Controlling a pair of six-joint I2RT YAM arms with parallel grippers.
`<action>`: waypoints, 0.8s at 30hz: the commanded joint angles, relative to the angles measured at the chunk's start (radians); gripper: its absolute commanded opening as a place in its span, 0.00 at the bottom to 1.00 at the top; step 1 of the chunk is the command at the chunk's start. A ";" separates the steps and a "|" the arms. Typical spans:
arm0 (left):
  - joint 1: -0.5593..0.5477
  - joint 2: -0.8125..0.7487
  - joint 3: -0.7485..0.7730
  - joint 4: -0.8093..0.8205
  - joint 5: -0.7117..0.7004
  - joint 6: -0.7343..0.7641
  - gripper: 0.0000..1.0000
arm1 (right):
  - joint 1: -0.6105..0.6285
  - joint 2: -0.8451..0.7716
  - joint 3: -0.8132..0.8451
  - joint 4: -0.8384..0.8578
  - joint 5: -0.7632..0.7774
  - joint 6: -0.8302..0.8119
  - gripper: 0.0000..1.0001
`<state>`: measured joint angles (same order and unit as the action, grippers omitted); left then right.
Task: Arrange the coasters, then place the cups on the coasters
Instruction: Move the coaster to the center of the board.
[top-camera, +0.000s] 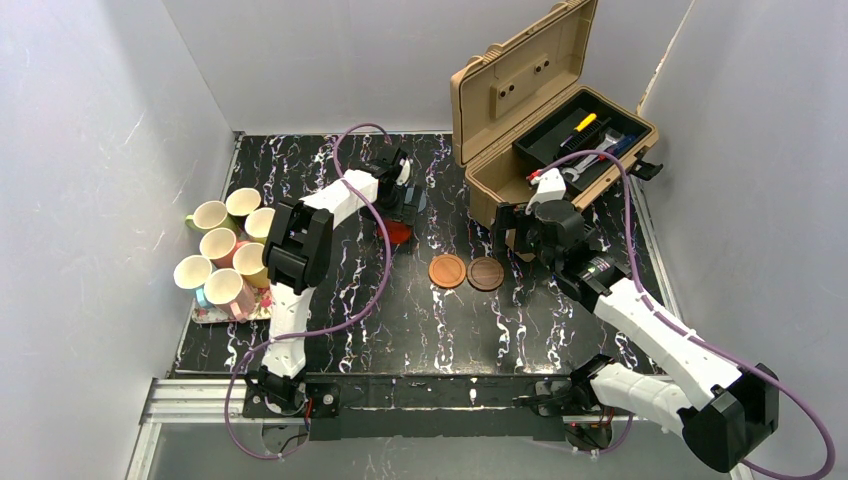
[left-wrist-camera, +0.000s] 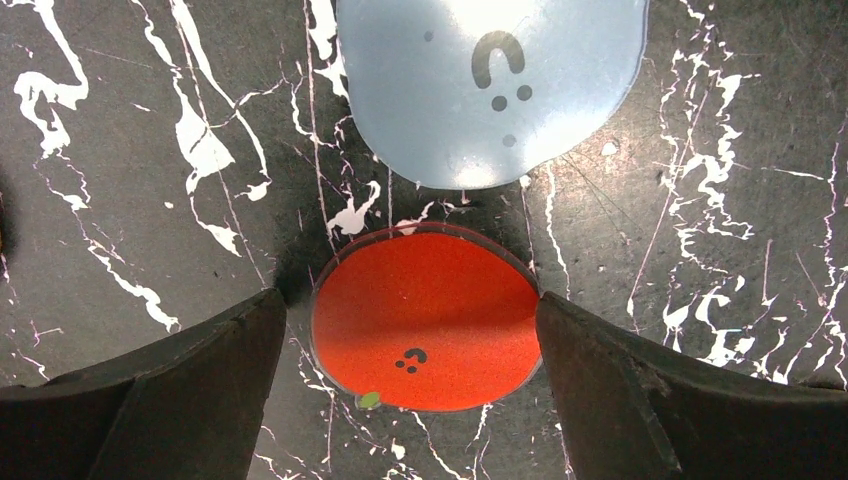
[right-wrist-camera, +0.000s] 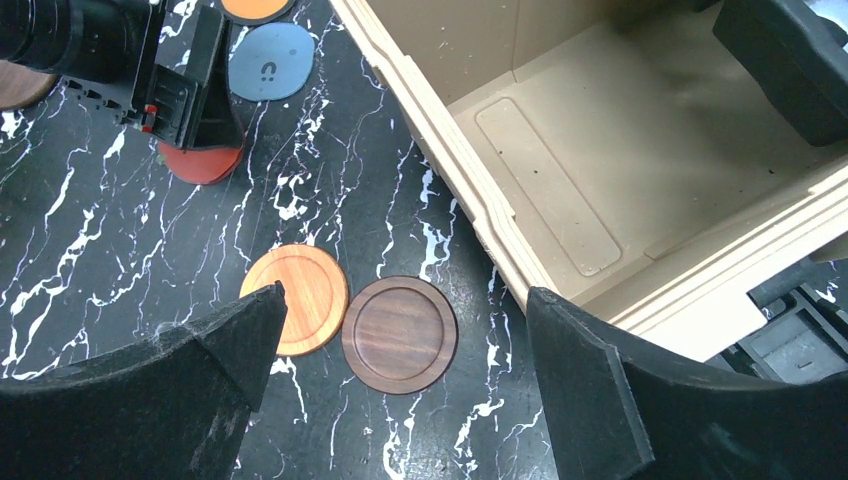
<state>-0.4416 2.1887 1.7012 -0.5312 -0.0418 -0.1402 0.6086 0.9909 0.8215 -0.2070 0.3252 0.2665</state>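
Note:
A red coaster (left-wrist-camera: 425, 320) lies flat on the black marble table, and my left gripper (left-wrist-camera: 412, 320) stands open around it. The right finger touches its rim; the left finger stands a little off. Just beyond lies a grey-blue coaster (left-wrist-camera: 490, 85), and an orange coaster (right-wrist-camera: 255, 8) shows farther back. An orange-brown wooden coaster (top-camera: 447, 270) and a dark brown one (top-camera: 486, 273) sit side by side mid-table. My right gripper (right-wrist-camera: 405, 300) hangs open and empty, tilted toward the dark brown coaster (right-wrist-camera: 400, 333). Several cups (top-camera: 225, 250) stand together at the left.
The cups rest on a floral tray (top-camera: 215, 315) near the left wall. An open tan toolbox (top-camera: 550, 130) with tools inside fills the back right, its wall (right-wrist-camera: 470, 170) close beside my right gripper. Purple cables arch over both arms.

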 joint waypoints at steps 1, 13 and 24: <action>-0.015 0.032 -0.021 -0.055 0.005 0.027 0.94 | -0.006 0.007 0.007 0.050 -0.015 0.015 0.99; -0.042 0.030 -0.056 -0.068 -0.012 0.043 0.94 | -0.010 -0.002 -0.008 0.048 -0.018 0.020 0.99; -0.042 -0.013 -0.148 -0.119 -0.046 0.004 0.90 | -0.012 -0.005 -0.017 0.050 -0.021 0.031 0.99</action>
<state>-0.4767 2.1685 1.6524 -0.5011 -0.0689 -0.1204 0.6022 0.9985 0.8165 -0.2054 0.3103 0.2859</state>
